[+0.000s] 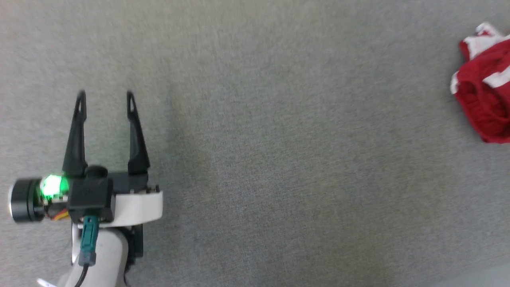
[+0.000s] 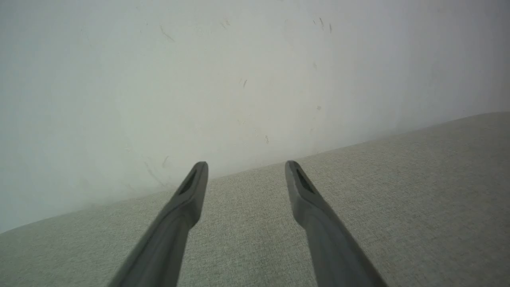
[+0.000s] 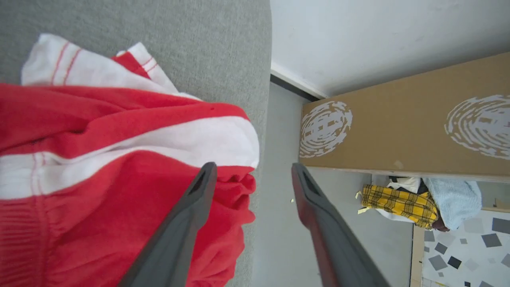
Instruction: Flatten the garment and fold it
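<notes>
At lower left of the head view the left gripper [image 1: 105, 94] hangs spread over the grey fabric surface [image 1: 279, 159], the crumpled red-and-white garment [image 1: 484, 107] lies at the frame's right edge, and the right wrist view shows the right gripper [image 3: 253, 169] spread above it, a cardboard box [image 3: 398, 119] and white wall [image 3: 358, 36] at right.
</notes>
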Motion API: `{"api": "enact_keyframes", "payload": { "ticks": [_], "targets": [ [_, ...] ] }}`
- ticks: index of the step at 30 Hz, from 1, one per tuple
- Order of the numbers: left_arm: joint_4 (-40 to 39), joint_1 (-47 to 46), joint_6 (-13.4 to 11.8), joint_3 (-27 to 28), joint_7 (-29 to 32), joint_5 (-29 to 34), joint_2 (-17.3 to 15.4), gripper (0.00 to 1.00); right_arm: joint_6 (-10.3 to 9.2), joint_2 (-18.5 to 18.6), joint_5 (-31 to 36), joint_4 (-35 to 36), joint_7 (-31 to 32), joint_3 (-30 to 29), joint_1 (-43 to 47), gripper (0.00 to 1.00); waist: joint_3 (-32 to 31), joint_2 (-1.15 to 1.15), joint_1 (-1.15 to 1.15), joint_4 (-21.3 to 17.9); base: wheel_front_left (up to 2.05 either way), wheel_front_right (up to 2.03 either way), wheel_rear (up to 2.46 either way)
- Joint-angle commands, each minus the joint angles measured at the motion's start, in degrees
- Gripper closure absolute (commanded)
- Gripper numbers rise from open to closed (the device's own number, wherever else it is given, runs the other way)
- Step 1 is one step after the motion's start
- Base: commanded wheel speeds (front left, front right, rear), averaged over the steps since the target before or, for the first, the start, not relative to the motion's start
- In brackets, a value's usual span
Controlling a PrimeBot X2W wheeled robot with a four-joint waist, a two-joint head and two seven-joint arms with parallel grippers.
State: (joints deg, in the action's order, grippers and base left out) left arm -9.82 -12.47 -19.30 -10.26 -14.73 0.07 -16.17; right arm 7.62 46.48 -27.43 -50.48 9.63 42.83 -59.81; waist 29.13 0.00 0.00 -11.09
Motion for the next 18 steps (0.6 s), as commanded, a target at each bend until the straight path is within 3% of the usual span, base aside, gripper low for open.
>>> {"api": "enact_keyframes", "payload": {
  "ticks": [1,8,13,18],
  "targets": [
    [0.63,1.5,-0.49,0.36,-0.27,-0.59,0.16,0.0,-0.13,0.73,0.04,0.66,-1.05,-0.34,-0.74,0.0,-7.77,0.0,0.0,0.41,0.0,0.0,0.0],
    [2.81,7.25,-0.93,2.07,-0.27,-2.46,1.05,0.0,-0.13,0.3,-1.18,6.92,-11.59,-4.78,0.56,0.0,-15.55,0.0,0.0,2.38,0.0,0.0,0.0],
    [4.07,9.66,0.02,3.08,-0.27,-3.25,1.84,0.0,-0.13,-3.74,0.08,9.64,-20.8,-11.1,4.51,0.0,-18.89,0.0,0.0,4.48,0.0,0.0,0.0],
    [4.77,10.8,1.21,3.7,-0.27,-3.23,2.73,0.0,-0.13,-10.48,2.83,15.4,-24.42,-20.37,10.82,0.0,-21.19,0.0,0.0,6.13,0.0,0.0,0.0]
  ]
}}
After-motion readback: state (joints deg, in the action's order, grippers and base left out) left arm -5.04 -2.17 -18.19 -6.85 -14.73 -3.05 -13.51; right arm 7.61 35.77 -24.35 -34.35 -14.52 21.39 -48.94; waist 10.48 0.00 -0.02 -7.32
